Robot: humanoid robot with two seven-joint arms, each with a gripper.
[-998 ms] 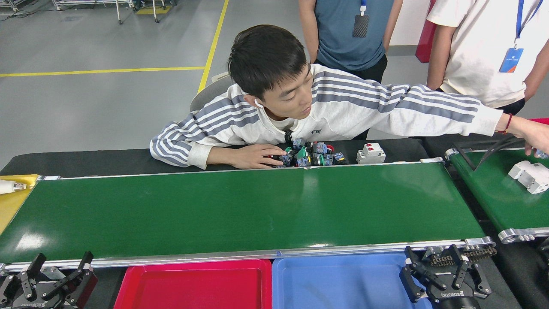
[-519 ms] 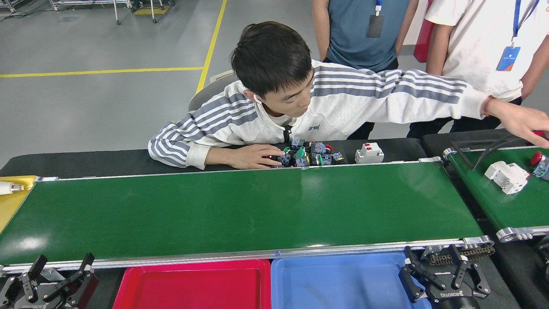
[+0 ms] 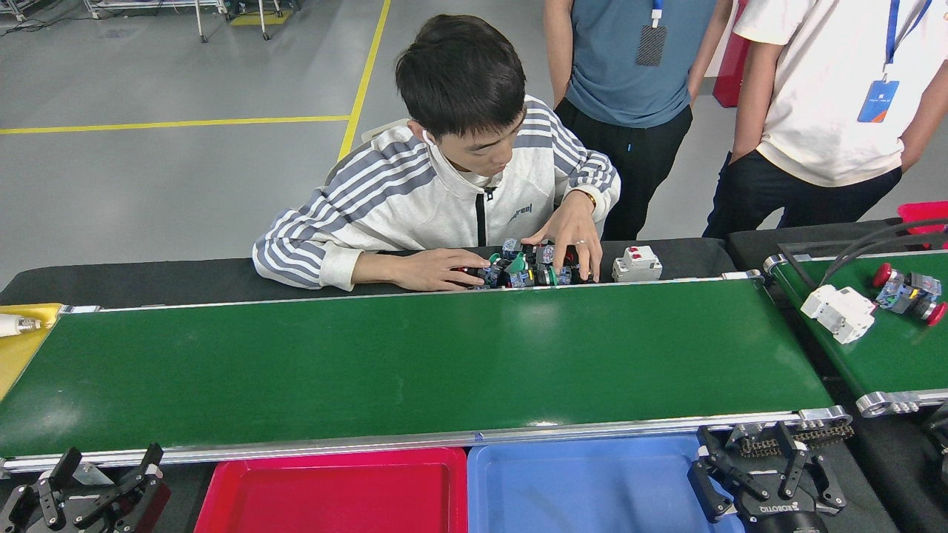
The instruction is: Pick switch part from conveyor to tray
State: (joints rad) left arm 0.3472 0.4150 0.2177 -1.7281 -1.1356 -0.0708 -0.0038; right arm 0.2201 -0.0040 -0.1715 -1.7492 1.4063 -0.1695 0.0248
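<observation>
Three parts are riding on the smaller side belt [image 3: 881, 348] at the right edge: a white breaker-like block [image 3: 838, 313] and, just beside it toward the far end, two switch parts [image 3: 906, 292] with red caps. None is lying on the conveyor [image 3: 415, 363] yet; its green surface is showing bare from end to end. The switch parts are lying with their long axes roughly across the side belt, tilting down toward the right. They are sitting up and to the right of the right pincer [image 3: 766, 474], well apart from it, and much farther from the left pincer [image 3: 81, 492], so the right arm is looking like the nearer one for the pick once a part is crossing onto the conveyor's right end.

The right pincer is hovering at the near right corner of the conveyor with its fingers spread and nothing between them. The left pincer is waiting at the near left corner, likewise spread and holding nothing.

Below the conveyor's near rail a red tray [image 3: 333, 488] and a blue tray [image 3: 585, 485] are sitting side by side, both showing nothing inside; the blue one is lying just beside the right pincer.

Past the far rail a seated person [image 3: 459, 178] is sorting a heap of switch parts [image 3: 529, 268] with both hands.
</observation>
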